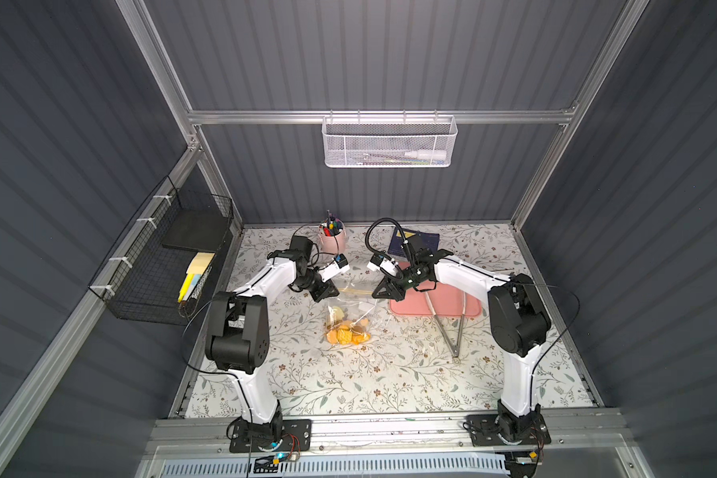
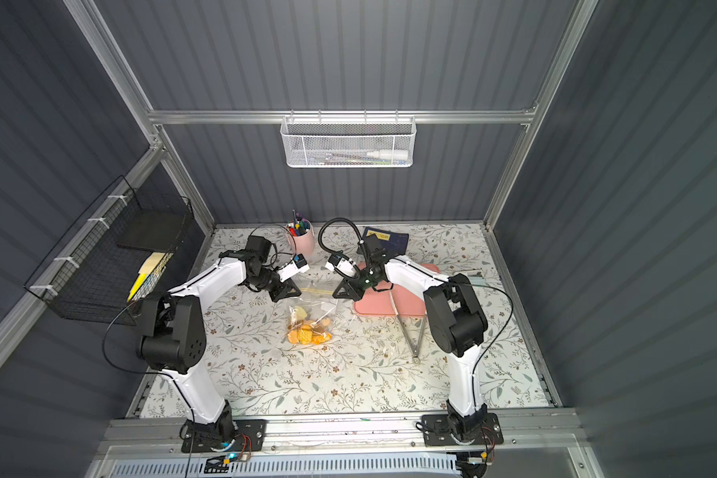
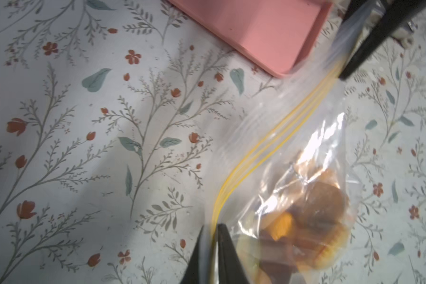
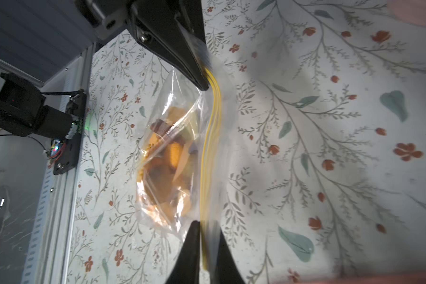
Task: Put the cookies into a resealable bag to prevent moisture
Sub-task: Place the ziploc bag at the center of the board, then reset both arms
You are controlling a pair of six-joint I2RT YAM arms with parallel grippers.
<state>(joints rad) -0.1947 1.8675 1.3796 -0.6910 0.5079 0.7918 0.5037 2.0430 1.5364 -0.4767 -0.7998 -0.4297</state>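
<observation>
The resealable bag (image 1: 353,305) is clear with a yellow zip strip and stretches between my two grippers in both top views. Its lower part rests on the floral table. The cookies (image 1: 346,334), orange and brown, are bunched inside it (image 3: 315,221) (image 4: 167,157). My left gripper (image 3: 210,227) stands at one end of the strip, jaws slightly parted with the blurred strip between them. My right gripper (image 4: 208,223) is at the other end, also slightly parted around the strip. The grippers face each other (image 1: 337,292) (image 1: 373,294).
A pink tray (image 1: 435,306) lies right of the bag, under the right arm. Metal tongs (image 1: 452,331) rest half on it. A pink pen cup (image 1: 332,240) and a dark booklet (image 1: 417,242) stand at the back. A black wire basket (image 1: 162,269) hangs on the left wall.
</observation>
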